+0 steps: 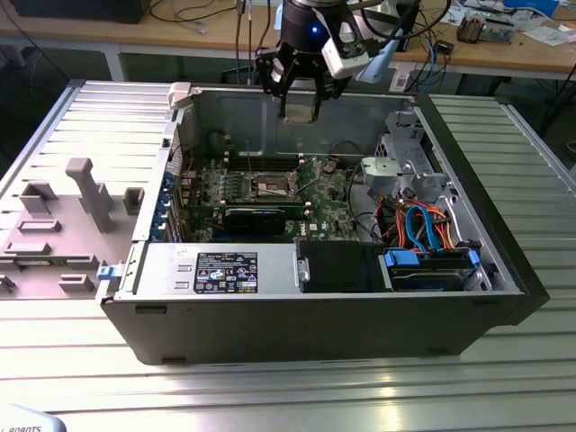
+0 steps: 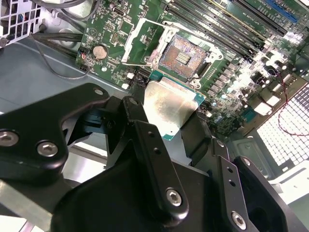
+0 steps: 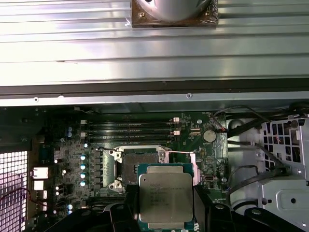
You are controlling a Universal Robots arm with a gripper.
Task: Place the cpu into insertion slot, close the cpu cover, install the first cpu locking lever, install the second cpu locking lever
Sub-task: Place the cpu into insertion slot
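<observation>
Step one, cpu placement; my pincer (image 1: 300, 110) clenched on cpu (image 3: 166, 198), high over case; insertion slot (image 3: 139, 166) bare below, cpu cover (image 2: 130, 43) open; seating wants chip squared over socket, level descent

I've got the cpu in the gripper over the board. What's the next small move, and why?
Probably a short move across toward the insertion slot before any descent. The gripper is shut on the cpu and sits well above the board in the exterior view. In the first wrist view the chip overlaps only one edge of the slot, whose dark centre lies uncovered.
</observation>
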